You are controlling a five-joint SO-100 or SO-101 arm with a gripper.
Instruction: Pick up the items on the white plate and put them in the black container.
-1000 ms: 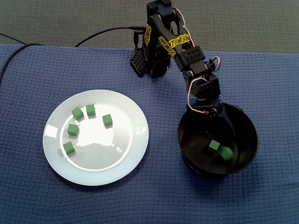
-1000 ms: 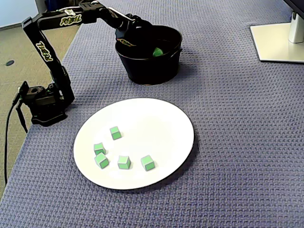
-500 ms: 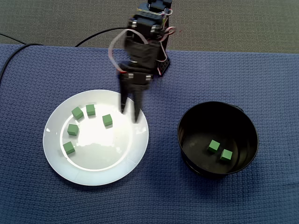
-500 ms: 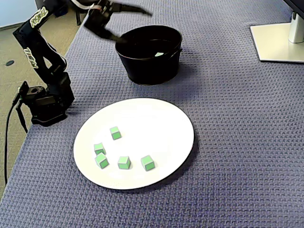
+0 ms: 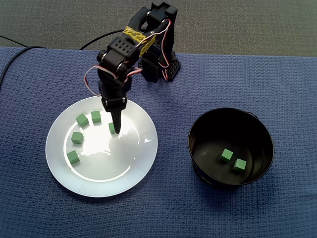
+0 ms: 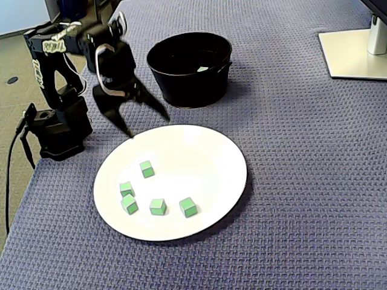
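Several green cubes lie on the left half of the white plate (image 5: 116, 161) (image 6: 205, 163), among them one (image 5: 82, 119) at the back and one (image 5: 73, 157) at the front. My gripper (image 5: 117, 127) (image 6: 145, 124) hangs open over the plate's back part and holds nothing. Seen from above, it points down at a cube (image 5: 112, 128) and partly covers it. In the side-on fixed view its fingers spread wide above the plate's far rim, short of the nearest cube (image 6: 146, 168). The black container (image 5: 218, 181) (image 6: 187, 87) holds two green cubes (image 5: 226, 155) (image 5: 239, 164).
The arm's base (image 5: 166, 69) (image 6: 57, 133) stands at the edge of the blue cloth, with a cable (image 5: 99, 38) trailing off it. A white monitor foot (image 6: 354, 51) sits at the far right corner.
The gripper left the black container after dropping a second cube there, swung across to the plate, and now hangs open and lower over the cubes.
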